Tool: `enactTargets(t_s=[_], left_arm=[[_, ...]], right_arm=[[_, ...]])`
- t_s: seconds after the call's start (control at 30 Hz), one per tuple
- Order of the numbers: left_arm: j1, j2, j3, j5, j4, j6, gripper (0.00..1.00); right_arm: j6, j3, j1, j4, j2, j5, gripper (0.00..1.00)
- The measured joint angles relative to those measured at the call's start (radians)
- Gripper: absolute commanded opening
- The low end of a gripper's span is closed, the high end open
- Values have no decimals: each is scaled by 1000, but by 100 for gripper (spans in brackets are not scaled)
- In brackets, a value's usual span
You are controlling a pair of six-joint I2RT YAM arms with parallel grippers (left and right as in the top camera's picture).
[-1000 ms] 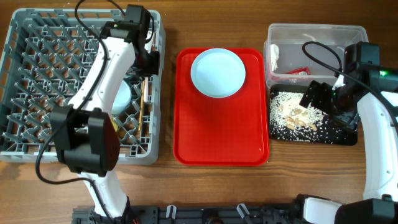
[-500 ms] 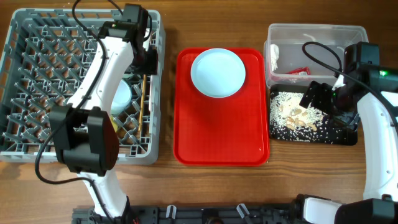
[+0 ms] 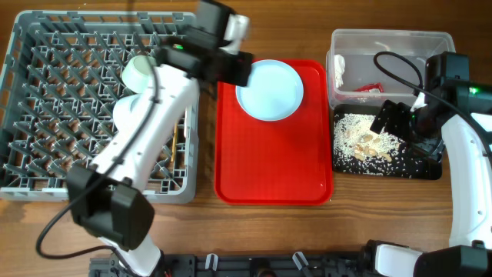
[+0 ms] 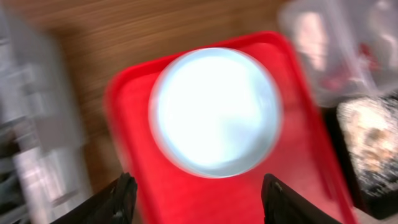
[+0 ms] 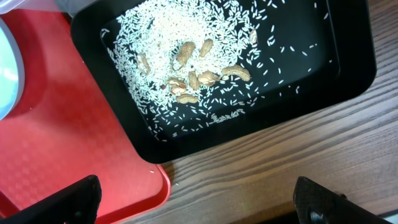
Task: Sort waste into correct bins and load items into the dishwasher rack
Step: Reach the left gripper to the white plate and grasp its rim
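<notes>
The pale blue plate (image 3: 270, 91) lies at the far end of the red tray (image 3: 269, 161). My left gripper (image 3: 237, 69) hovers at the plate's left rim, open and empty. The left wrist view is blurred; the plate (image 4: 214, 112) sits just beyond the spread fingers (image 4: 121, 199). My right gripper (image 3: 396, 117) hangs open and empty over the black tray (image 3: 419, 165) of rice and beige scraps (image 5: 186, 68). The clear tub (image 3: 392, 35) holds crumpled paper (image 3: 340, 69) and a red sachet (image 3: 369, 87). A pale bowl (image 3: 141, 71) stands in the grey rack (image 3: 69, 108).
The red tray's near corner (image 5: 62, 149) almost touches the black tray (image 5: 348, 68). Bare wooden table (image 5: 267, 168) lies in front of both. The left arm's white links cross the rack's right side and hide what lies there.
My left arm has swung right from the rack's right edge to the red tray's far left corner, and its jaws have opened. The right arm has stayed put.
</notes>
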Motion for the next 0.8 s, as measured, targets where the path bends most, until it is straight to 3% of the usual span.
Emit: enactTargets(t_s=[0.33, 0.67, 0.7, 0.8], left_arm=[[-207, 198, 0, -55, 119, -2, 70], [-268, 377, 0, -96, 113, -1, 71], [-271, 386, 0, -99, 107, -1, 68], [-274, 405, 0, -101, 86, 3, 45]], right_arm=[[0, 0, 0, 0, 0, 0, 100], [0, 0, 0, 0, 0, 0, 100], [0, 0, 0, 0, 0, 0, 100], [0, 0, 0, 0, 0, 0, 100]])
